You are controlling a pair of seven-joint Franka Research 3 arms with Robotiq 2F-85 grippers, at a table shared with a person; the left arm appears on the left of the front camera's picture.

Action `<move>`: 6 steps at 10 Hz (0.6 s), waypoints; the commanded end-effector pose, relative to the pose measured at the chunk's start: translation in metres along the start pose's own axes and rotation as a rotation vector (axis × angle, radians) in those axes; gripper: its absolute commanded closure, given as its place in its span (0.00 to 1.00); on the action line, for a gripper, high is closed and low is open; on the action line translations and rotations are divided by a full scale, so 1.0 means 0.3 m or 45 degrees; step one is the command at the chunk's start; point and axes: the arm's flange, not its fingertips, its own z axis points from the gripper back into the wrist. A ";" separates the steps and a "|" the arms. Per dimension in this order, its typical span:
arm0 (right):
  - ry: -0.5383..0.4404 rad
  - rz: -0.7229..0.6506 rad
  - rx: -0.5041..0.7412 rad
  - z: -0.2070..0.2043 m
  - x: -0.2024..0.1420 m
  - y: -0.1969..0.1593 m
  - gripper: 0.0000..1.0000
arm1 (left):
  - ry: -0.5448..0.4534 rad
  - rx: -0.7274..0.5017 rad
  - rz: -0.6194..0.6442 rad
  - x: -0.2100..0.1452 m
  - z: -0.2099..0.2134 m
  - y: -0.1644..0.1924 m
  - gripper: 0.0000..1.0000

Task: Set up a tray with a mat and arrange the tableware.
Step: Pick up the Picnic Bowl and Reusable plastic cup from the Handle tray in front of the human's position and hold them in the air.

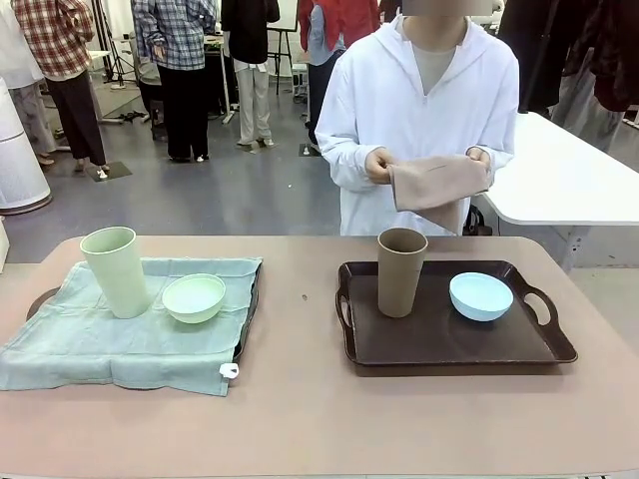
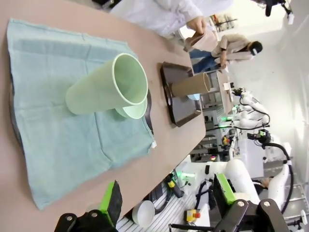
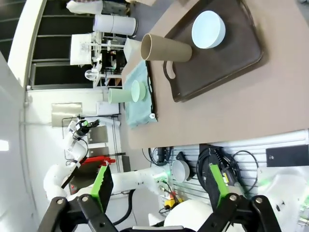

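Looking across the table (image 1: 300,409): it lies ahead of the left gripper (image 2: 166,198) and the right gripper (image 3: 159,186), and both are well apart from everything on it. A person stands at the far side, beyond both grippers, with both hands on a folded beige cloth (image 1: 437,185) held up in front of the body, off the table.

The green mat (image 1: 100,349) is spread straight ahead of the left gripper. It's draped over a dark tray (image 1: 40,299); I can make out just the edges. The brown tray (image 1: 449,344) sits ahead of the right gripper, and farther off past the mat from the left gripper.

The pale green cup (image 1: 118,271) stands upright on the mat and is the nearest item to the left gripper. The brown cup (image 1: 401,271) is upright on the brown tray, at the end toward the mat.

The pale green bowl (image 1: 194,297) is on the mat just beside its cup, on the side toward the brown tray. I can't tell if they touch. The light blue bowl (image 1: 480,295) is on the brown tray near the brown cup, not touching it.

Left gripper: jaws wide apart, nothing between the green pads. Right gripper: same, spread wide and holding nothing.
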 end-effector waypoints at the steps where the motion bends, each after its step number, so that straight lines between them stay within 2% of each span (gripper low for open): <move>1: 0.024 -0.023 0.072 -0.200 -0.119 -0.124 0.00 | 0.044 0.025 -0.094 -0.017 -0.005 -0.055 0.00; 3: 0.043 -0.056 0.065 -0.205 -0.123 -0.138 0.00 | 0.102 0.040 -0.150 -0.005 -0.010 -0.093 0.00; 4: 0.032 -0.044 0.024 -0.005 0.001 -0.036 0.00 | 0.131 0.061 -0.194 -0.015 -0.019 -0.118 0.00; 5: 0.032 -0.044 0.024 -0.005 0.001 -0.036 0.00 | 0.053 0.024 -0.093 0.005 -0.021 -0.082 0.00; 6: 0.032 -0.044 0.024 -0.005 0.001 -0.036 0.00 | 0.053 0.024 -0.093 0.005 -0.021 -0.082 0.00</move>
